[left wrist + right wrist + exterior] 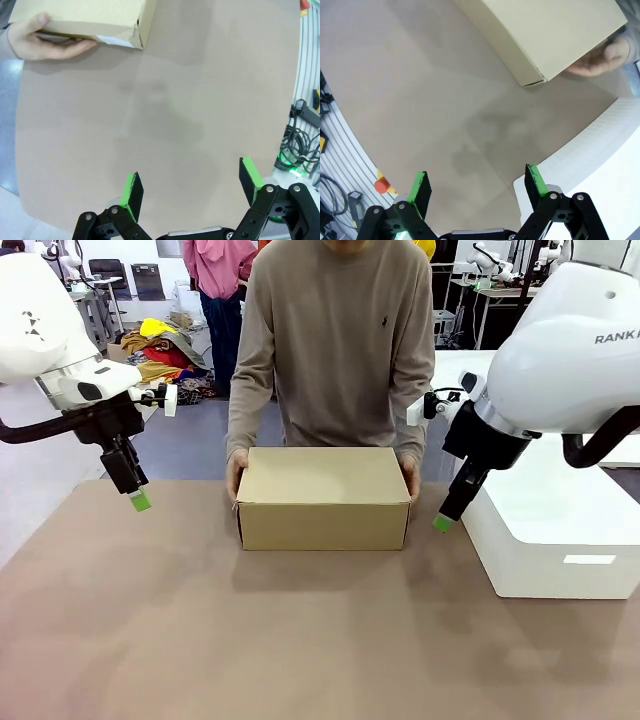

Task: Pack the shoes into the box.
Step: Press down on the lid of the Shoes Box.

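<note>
Being held shut by two hands (pixel 237 472), the box (pixel 323 497) could be nudged askew if either released end effector (pixel 139 502) (pixel 443 524) is swung inward.

left arm: enters from the left side, wrist angled down and inward, raised above the table
left gripper (pixel 187 192): jaws spread wide, nothing between the green pads
right arm: enters from the right side, wrist tilted down and inward, raised above the table
right gripper (pixel 476 185): jaws spread wide, nothing between the green pads
person's hands: one (pixel 236 472) at each end of the box, the other (pixel 410 472) opposite, palms against its sides
</note>
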You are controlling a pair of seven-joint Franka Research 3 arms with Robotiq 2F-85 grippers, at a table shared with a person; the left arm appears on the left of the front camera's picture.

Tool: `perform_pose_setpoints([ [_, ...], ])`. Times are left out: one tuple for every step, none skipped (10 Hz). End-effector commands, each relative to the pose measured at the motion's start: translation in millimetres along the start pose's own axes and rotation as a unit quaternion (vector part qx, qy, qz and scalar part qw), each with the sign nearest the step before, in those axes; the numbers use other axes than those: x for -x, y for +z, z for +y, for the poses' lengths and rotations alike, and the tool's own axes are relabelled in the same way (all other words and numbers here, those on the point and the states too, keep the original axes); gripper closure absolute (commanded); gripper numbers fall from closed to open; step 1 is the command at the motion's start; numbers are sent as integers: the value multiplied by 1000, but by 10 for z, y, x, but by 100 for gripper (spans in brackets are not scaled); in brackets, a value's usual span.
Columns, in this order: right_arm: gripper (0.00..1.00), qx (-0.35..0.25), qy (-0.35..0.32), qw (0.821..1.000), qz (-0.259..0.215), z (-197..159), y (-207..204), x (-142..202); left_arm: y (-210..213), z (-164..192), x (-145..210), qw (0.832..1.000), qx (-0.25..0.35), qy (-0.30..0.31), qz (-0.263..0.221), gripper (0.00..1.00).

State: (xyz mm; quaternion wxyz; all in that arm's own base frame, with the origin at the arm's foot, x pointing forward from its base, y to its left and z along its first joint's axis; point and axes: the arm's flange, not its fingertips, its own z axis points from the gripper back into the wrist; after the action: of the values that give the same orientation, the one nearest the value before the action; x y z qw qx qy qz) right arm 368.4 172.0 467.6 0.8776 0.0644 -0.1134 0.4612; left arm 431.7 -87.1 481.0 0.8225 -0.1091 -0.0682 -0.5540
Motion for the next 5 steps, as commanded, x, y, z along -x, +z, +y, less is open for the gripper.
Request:
perform_pose_setpoints([
  [0,6,-9,1000,-11,58,-9,28,19,-2,16,1000,-2,3,5,0],
  [0,4,-6,1000,-7,64,-26,8,19,-2,16,1000,-2,3,5,0],
  [0,-4,-4,1000,0,71,-60,-12,19,-2,16,1000,-2,3,5,0],
  [0,-2,-2,1000,1,84,-70,-21,19,-2,16,1000,-2,3,5,0],
  [0,-21,10,1000,-8,89,-109,-56,19,-2,16,1000,-2,3,5,0],
])
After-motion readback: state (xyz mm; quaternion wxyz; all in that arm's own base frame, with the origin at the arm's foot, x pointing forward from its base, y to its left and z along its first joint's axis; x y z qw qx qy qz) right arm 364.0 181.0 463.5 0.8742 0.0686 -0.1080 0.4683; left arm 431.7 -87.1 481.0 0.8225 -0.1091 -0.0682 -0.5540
